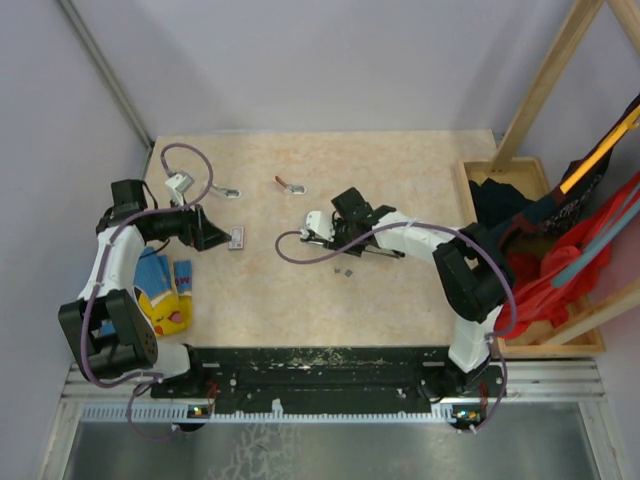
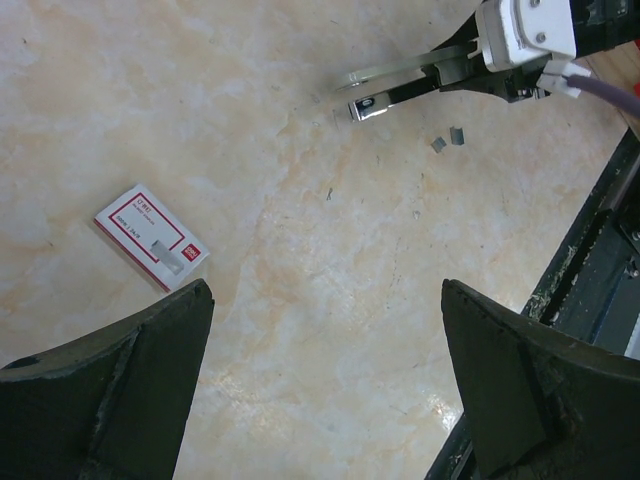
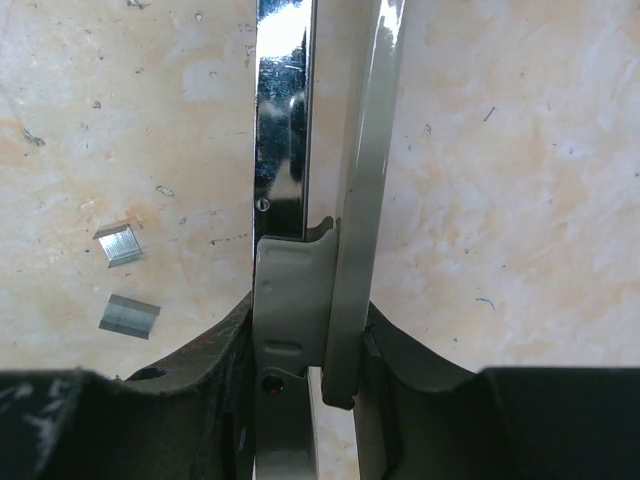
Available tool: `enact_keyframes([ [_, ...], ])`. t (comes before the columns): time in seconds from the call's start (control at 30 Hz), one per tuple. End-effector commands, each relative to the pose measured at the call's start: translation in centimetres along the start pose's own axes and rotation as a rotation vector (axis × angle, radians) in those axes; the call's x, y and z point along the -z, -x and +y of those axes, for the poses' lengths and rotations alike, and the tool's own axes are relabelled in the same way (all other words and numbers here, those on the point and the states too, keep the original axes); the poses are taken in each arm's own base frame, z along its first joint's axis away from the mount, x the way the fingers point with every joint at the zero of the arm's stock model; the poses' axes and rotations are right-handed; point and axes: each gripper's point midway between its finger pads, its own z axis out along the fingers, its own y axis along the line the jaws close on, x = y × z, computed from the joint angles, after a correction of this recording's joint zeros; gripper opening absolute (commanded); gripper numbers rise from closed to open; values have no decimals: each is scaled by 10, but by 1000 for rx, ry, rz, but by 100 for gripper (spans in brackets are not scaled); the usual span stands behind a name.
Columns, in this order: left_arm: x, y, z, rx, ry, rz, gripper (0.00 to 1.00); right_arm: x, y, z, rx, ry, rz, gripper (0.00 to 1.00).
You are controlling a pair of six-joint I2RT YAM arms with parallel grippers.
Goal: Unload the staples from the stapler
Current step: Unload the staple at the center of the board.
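The right gripper (image 1: 337,234) is clamped on the stapler (image 1: 312,238). In its wrist view the two fingers press against both sides of the stapler (image 3: 310,200), whose shiny chrome bar and dull grey bar run side by side away from the camera. The stapler sits just above the middle of the table (image 1: 400,160), with its free end pointing left.

Two short strips of staples (image 1: 344,271) lie loose on the table just on the near side of the stapler, close together but apart from it. The right wrist view shows them (image 3: 122,280) to the left of the fingers.

The left gripper (image 1: 214,239) hangs over the left part of the table with its jaws spread wide and nothing between them. Its dark fingers (image 2: 110,390) frame bare tabletop. A small white tag with red edging (image 2: 152,237) lies flat just beside it, between the two grippers. From this wrist camera the stapler (image 2: 395,88) and the staples (image 2: 448,140) appear farther off.

A yellow and blue cloth (image 1: 165,295) lies at the near left edge.
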Motion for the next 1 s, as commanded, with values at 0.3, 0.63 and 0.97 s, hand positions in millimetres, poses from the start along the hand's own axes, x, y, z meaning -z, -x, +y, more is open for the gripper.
enact_keyframes([
  [0.3, 6, 1, -3, -36, 12, -17, 100, 41, 46, -49, 198, -420, -142, 0],
  [0.63, 6, 1, -4, -40, 7, -21, 100, 52, 58, -50, 168, -430, -189, 0],
  [0.97, 6, 2, -11, -54, -34, -32, 100, 35, 58, -31, 61, -232, -187, 0],
])
